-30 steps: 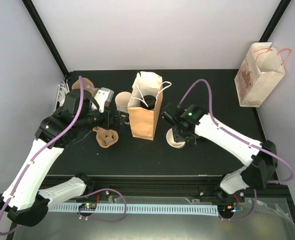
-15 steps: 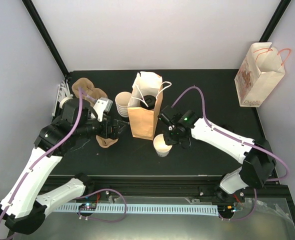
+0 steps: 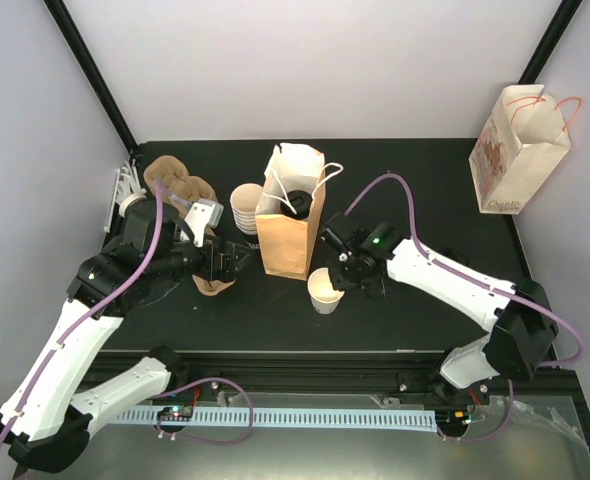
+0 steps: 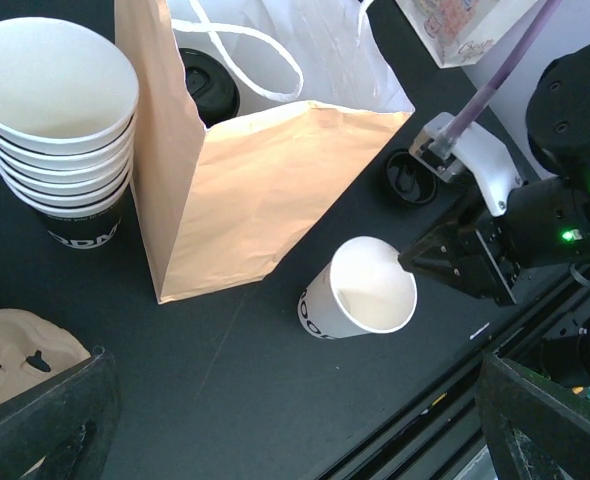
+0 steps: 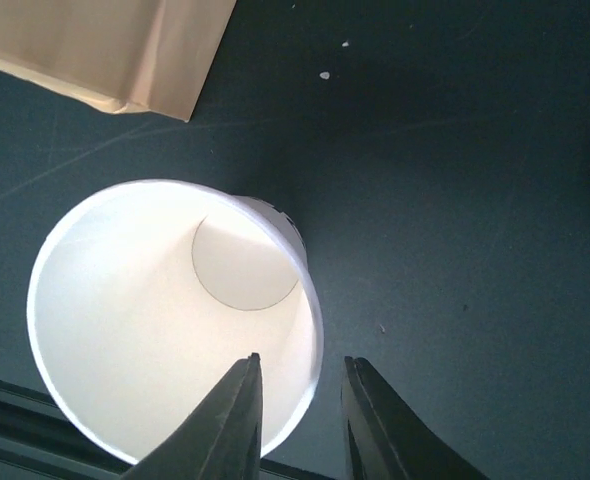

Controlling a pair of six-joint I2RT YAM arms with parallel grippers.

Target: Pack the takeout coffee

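Top external: brown paper bag (image 3: 283, 240) stands open mid-surface, with one black lid (image 3: 297, 206) showing inside it. I take that for a capped cup already packed, though the cup body under it is hidden. A single white paper cup (image 3: 324, 290) sits on the surface (image 3: 425, 190) just off the bag's near right corner, uncapped, with a bare white interior. Whether it stands square or leans, I cannot tell. Right wrist: right gripper (image 5: 301, 362) straddles this cup's rim, one finger inside and one outside. The jaws are parted narrowly, and a dark sliver shows between the outer finger and the cup wall, so it looks loose rather than clamped. Left wrist: left gripper (image 4: 295, 410) is spread wide with nothing between the fingers, hovering near a pulp cup carrier (image 4: 15, 350). A loose black lid (image 4: 410, 178) lies on the surface beyond the cup, close to the bag. A stack of paper cups (image 4: 55, 120) stands against the bag's far side from it, none capped. Judgement: partway through, with one coffee apparently bagged. The open cup is not yet capped or loaded, and the stack is untouched.
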